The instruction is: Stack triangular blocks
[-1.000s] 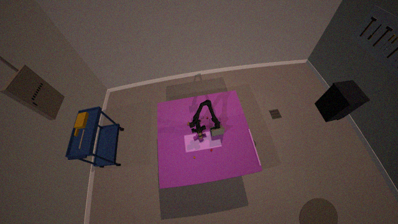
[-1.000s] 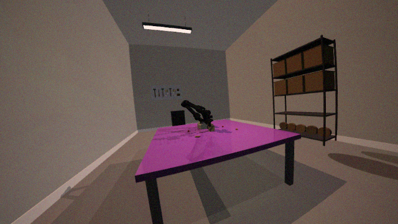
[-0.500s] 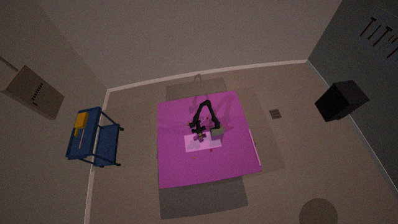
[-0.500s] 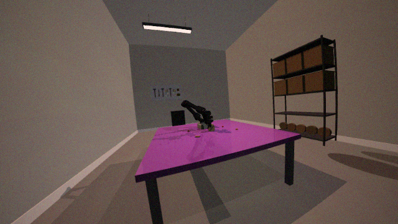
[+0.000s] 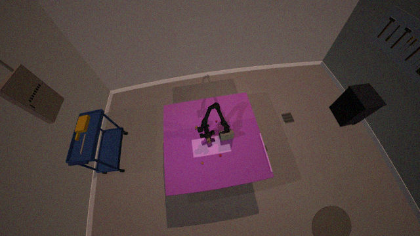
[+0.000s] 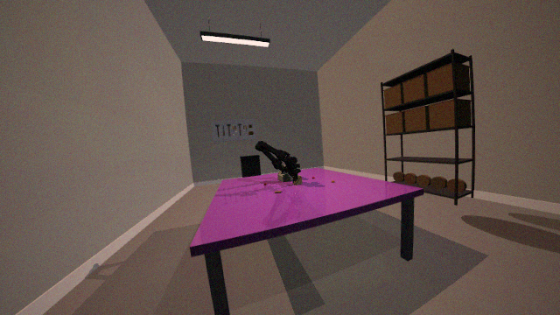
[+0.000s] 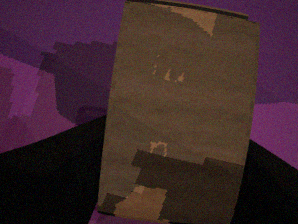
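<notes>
Gripping one triangular block point(image 7: 178, 112) in my closed gripper point(image 5: 209, 140) low over the table point(image 5: 230, 170), I see the other block point(image 5: 226, 135) just beside it toward the arm's base, long axis unclear.

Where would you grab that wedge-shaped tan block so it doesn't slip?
On its two flat, parallel end faces, coming from above. The triangular block has a sloped face that would squeeze out of closing jaws, while flat opposite sides give even contact. In the wrist view the gripper is already shut on it that way, dark fingers flanking its sides, above the table.
</notes>
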Robot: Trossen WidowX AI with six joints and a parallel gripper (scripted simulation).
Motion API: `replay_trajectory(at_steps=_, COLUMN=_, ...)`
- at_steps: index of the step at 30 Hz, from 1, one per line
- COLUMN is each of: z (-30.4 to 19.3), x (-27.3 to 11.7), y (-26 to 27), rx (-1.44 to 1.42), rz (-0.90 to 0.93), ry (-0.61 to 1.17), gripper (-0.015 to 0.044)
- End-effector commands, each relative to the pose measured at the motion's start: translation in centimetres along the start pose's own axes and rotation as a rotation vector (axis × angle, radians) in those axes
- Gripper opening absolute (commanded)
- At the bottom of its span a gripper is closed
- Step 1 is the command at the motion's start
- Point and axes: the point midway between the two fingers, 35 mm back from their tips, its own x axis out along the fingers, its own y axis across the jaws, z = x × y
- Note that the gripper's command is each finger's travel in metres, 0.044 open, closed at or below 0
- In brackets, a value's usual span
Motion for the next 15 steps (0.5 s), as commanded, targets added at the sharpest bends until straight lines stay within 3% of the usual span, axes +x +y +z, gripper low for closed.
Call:
replay_trajectory(at_steps=1, z=-0.03, x=0.36, y=0.03, rx=-0.007, rz=-0.001, ry=0.004, gripper=0.0)
replay_trajectory(at_steps=15, z=-0.02, x=0.72, y=0.03, rx=-0.006, rz=-0.002, ry=0.004, gripper=0.0)
